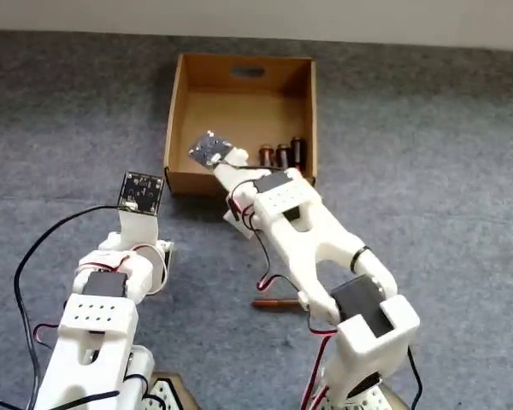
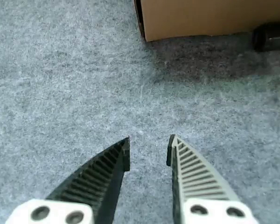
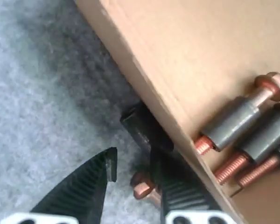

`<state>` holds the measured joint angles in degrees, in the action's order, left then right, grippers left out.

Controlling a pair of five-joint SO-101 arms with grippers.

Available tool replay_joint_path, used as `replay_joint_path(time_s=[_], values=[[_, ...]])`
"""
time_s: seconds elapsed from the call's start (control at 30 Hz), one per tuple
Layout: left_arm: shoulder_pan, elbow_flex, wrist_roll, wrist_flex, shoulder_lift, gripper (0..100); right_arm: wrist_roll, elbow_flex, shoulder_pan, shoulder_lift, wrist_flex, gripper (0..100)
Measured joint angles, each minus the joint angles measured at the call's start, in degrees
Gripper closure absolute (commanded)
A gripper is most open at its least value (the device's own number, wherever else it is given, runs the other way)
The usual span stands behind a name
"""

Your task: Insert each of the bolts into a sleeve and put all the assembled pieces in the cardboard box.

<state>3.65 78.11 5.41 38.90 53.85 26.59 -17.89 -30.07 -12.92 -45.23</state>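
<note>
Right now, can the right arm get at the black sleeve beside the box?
Likely yes: its open gripper sits right at the sleeve, nothing between. The box wall pressed against the sleeve may crowd one finger.

The cardboard box (image 1: 239, 115) is matt, the bolts (image 3: 269, 85) coppery metal, the carpet (image 2: 60, 70) fuzzy.

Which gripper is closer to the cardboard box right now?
Right. The right gripper sits close beside the near wall of the cardboard box, on the outside. The left gripper hangs over the carpet, with a gap to the box's corner.
</note>
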Motion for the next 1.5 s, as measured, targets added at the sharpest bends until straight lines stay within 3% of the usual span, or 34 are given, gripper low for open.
replay_joint_path(time_s=[0.27, 0.47, 0.63, 1.5], values=[[0.0, 0.0, 0.0, 0.0, 0.0, 85, 2.3, 0.4, 0.2, -0.7, -0.2, 86.9], [0.0, 0.0, 0.0, 0.0, 0.0, 85, 9.3, 2.9, -0.7, -1.7, -8.7, 89.7], [0.0, 0.0, 0.0, 0.0, 0.0, 85, 10.3, 6.8, -0.6, -1.8, -13.5, 89.7], [0.0, 0.0, 0.0, 0.0, 0.0, 85, 10.7, 11.6, -0.9, -6.3, -8.5, 89.7]])
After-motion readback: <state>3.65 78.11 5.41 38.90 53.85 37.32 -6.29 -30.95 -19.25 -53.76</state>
